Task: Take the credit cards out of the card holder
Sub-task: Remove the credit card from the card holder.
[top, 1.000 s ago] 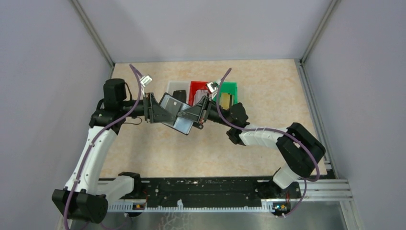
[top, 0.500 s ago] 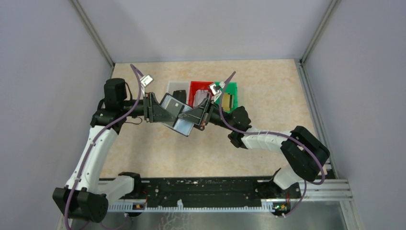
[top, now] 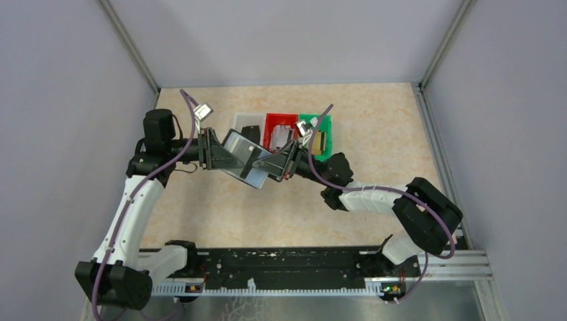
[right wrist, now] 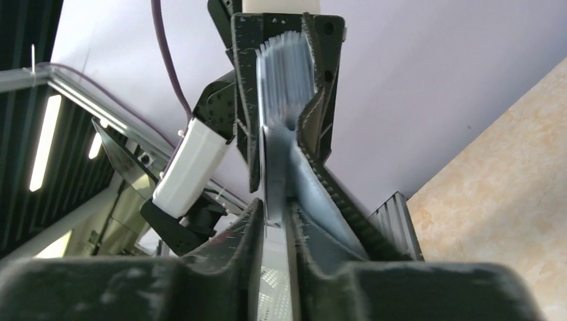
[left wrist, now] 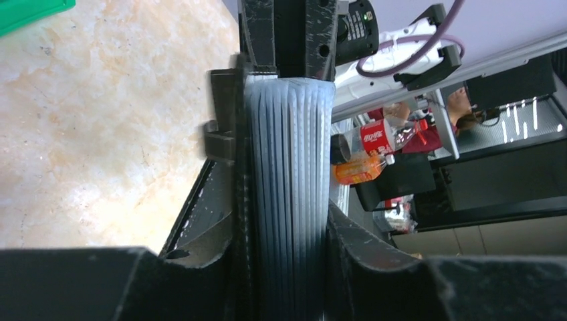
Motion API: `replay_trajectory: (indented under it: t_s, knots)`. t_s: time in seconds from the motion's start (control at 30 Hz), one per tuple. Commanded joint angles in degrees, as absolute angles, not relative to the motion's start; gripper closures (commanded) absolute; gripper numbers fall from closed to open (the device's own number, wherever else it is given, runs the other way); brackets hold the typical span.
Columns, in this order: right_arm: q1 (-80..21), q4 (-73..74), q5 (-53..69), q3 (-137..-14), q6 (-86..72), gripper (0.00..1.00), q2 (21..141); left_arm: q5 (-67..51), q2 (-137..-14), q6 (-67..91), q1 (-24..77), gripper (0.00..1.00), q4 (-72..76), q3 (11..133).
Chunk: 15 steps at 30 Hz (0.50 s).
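The black card holder [top: 242, 158] hangs in the air between both grippers, above the table in front of the bins. My left gripper [top: 219, 151] is shut on its pleated grey pocket stack [left wrist: 289, 167], with its black cover against the left finger. My right gripper [top: 275, 162] faces it and is shut on a thin silvery grey card edge [right wrist: 275, 177] that sticks out of the pleats [right wrist: 287, 67]. The holder's black ribbed cover lies outside the right finger. A black card [top: 251, 134] lies in the white bin, and a gold card [top: 317, 140] lies in the green bin.
Three small bins stand in a row behind the grippers: white [top: 239, 122], red [top: 270, 123] and green [top: 326, 123]. A pale grey thing [top: 285, 136] lies in the red bin. Grey walls close the table on the left, back and right.
My right arm has shifted a little to the right and the holder now lies flatter and more stretched between the two grippers. My left gripper has closed further and my right gripper has opened a little.
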State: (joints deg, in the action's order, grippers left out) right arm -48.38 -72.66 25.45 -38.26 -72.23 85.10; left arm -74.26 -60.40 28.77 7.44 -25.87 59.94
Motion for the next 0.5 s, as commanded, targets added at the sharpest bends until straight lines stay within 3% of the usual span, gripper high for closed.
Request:
replay_trajectory:
  t_s: [0.0,0.1,0.27,0.4,0.47]
  knots:
    - [-48.7,-73.87,25.29,-40.11,-72.15,0.72,84.49,-79.17,-59.54,29.94,7.3,0.68,-22.76,60.39]
    - [-48.69,-74.05,25.73,-42.53,-72.83,0.64,85.62,-78.73,-59.61,29.97,7.29,0.79,-22.67,60.36]
    - [-48.78,-72.71,26.54,-45.83,-72.95,0.66,87.63,-78.21,-59.24,29.52,7.29,0.79,-22.88,60.8]
    - [-48.78,-73.67,26.95,-46.15,-73.65,0.82,88.52,-77.84,-59.2,27.83,7.29,0.78,-24.66,61.49]
    - [-48.78,-73.77,27.03,-45.32,-73.5,0.92,87.95,-77.63,-59.6,27.06,7.29,0.73,-25.53,62.04]
